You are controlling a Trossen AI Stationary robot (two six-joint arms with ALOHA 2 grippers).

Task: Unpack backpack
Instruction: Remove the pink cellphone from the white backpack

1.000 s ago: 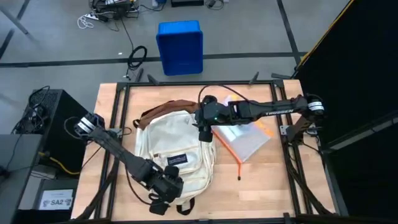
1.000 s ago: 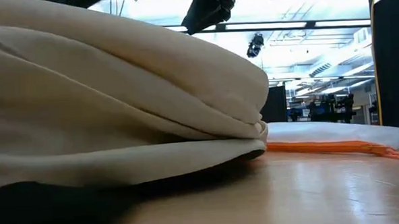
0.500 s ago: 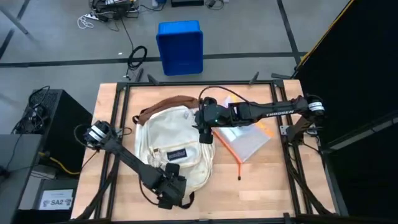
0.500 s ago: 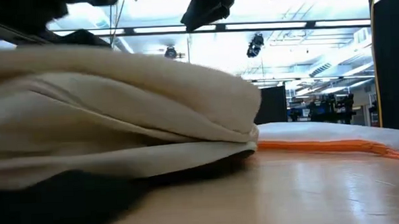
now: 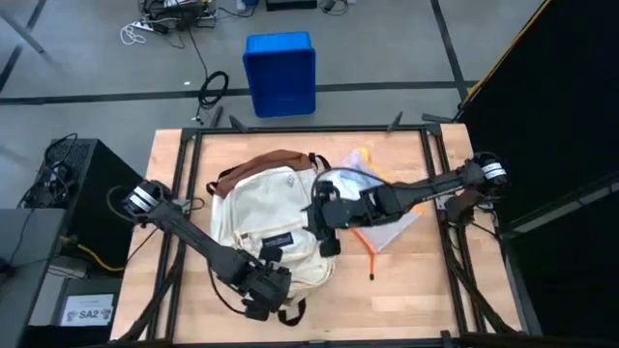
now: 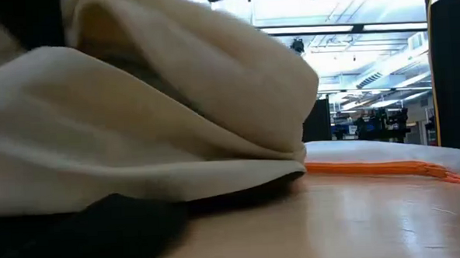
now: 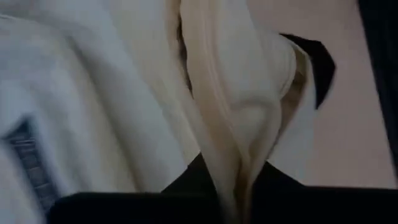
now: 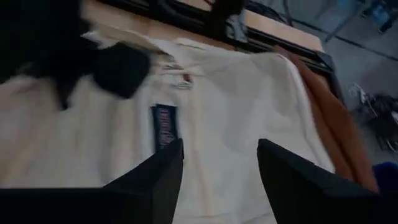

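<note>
The left hand (image 5: 263, 288) is sitting at the near edge of the one backpack (image 5: 266, 217), and the left wrist view shows a fold of cream fabric (image 7: 239, 124) running down between its dark fingers, so it is pinching the bag. The right hand (image 5: 326, 232) is hovering over the backpack's right side with its two fingers (image 8: 158, 180) spread apart and holding nothing. The backpack is lying flat in the middle of the wooden table (image 5: 406, 290), its brown base (image 5: 261, 166) toward the far edge and its dark logo patch (image 5: 277, 240) facing up. Just beside it on the right, one clear pouch with an orange edge (image 5: 387, 217) is lying partly under the right arm; what is inside either I cannot tell. Beyond the table one blue bin (image 5: 280, 72) is standing on the floor
</note>
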